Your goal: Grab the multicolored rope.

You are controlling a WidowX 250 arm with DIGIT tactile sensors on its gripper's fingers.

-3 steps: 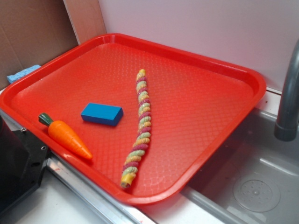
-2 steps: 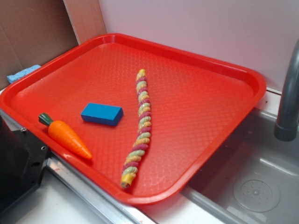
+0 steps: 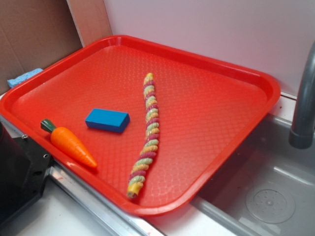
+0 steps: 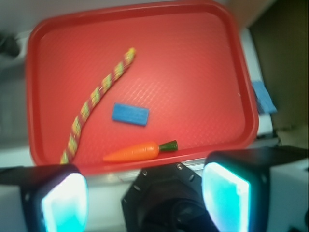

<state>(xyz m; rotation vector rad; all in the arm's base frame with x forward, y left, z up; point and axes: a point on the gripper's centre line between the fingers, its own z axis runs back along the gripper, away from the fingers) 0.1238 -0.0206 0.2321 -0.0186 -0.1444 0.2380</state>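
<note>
The multicolored rope (image 3: 149, 132), twisted yellow, pink-red and green, lies nearly straight across the middle of the red tray (image 3: 266, 83), one end at the tray's front rim. In the wrist view the rope (image 4: 94, 99) runs diagonally on the tray's left side. My gripper (image 4: 145, 193) is open, its cyan-padded fingers (image 4: 227, 191) wide apart with nothing between them. It hangs high above and short of the tray's near edge, well clear of the rope. The exterior view does not show the gripper.
An orange toy carrot (image 3: 71, 143) lies by the tray's front-left rim and a blue block (image 3: 107, 120) sits between it and the rope. A black robot base (image 3: 17, 172) stands front left. A sink (image 3: 266, 187) with a grey faucet (image 3: 302, 98) lies to the right; a blue sponge (image 3: 23, 76) sits far left.
</note>
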